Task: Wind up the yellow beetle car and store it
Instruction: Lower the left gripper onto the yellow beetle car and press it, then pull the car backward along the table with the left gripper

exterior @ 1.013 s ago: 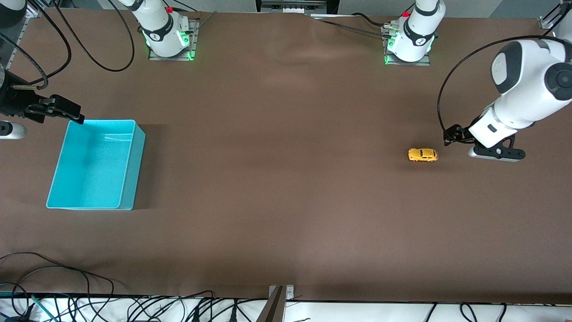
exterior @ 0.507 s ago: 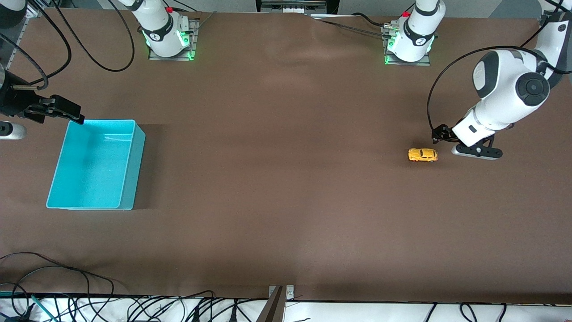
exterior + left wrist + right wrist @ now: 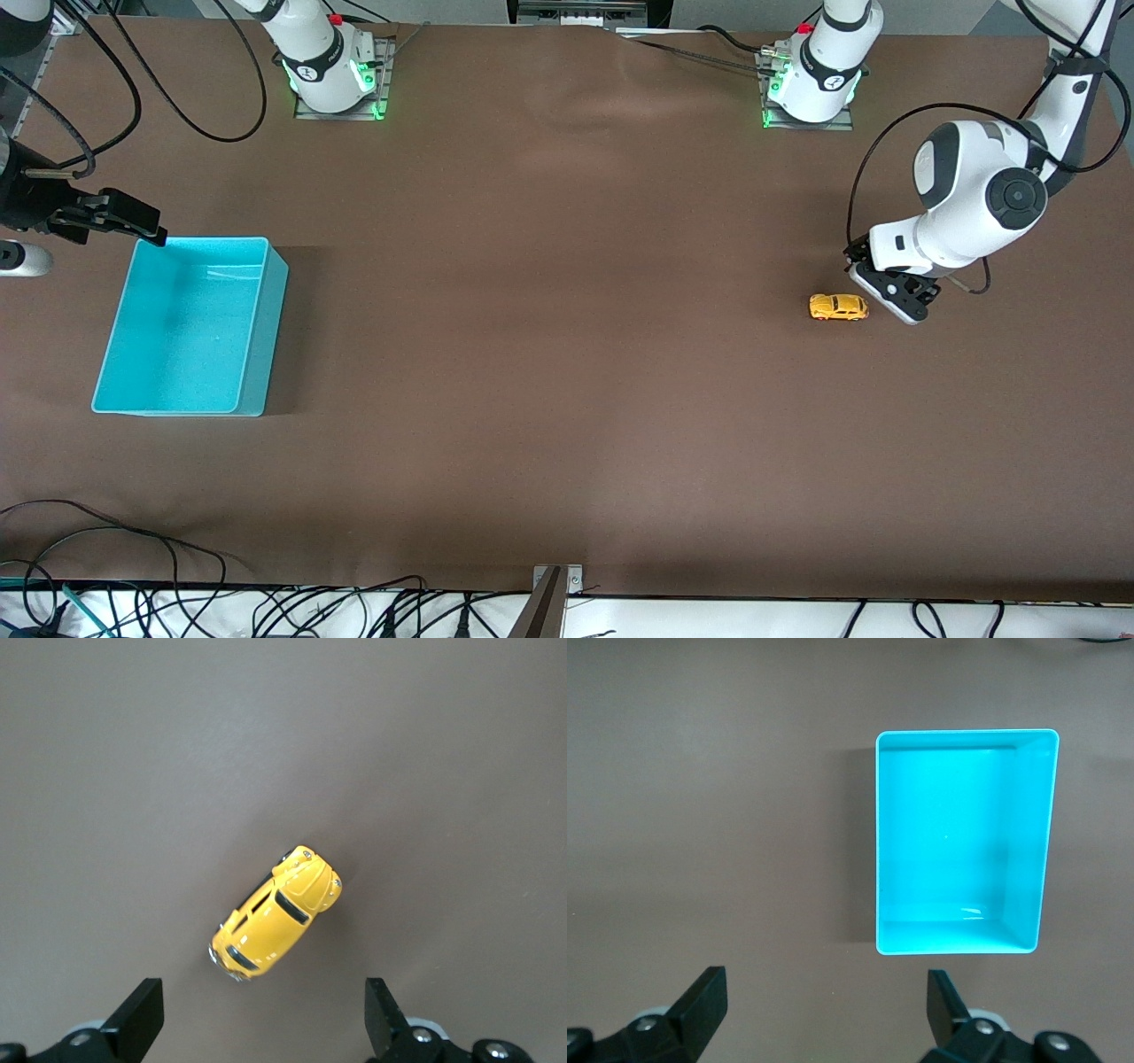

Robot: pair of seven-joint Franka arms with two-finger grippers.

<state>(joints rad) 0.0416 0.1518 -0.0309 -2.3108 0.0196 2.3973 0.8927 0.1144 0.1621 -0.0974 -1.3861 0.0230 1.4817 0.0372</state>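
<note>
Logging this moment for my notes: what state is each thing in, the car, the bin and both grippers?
Yellow car: upright on its wheels on the table, not held.
Turquoise bin: open, empty, at the right arm's end of the table.
Left gripper: open, above the table right beside the car, not touching it.
Right gripper: open, holding nothing, waiting by the bin.

- The left arm (image 3: 974, 199) reaches from its base down to the table at its own end, wrist bent low.
- The left gripper (image 3: 264, 1014) points downward with its 2 fingers (image 3: 142, 1019) spread wide apart, nothing between them.
- The right arm (image 3: 27, 190) waits at the right arm's end of the table.
- The right gripper (image 3: 824, 1005) hangs above the table, facing down, its 2 fingers (image 3: 704, 1001) wide apart and bare.
</note>
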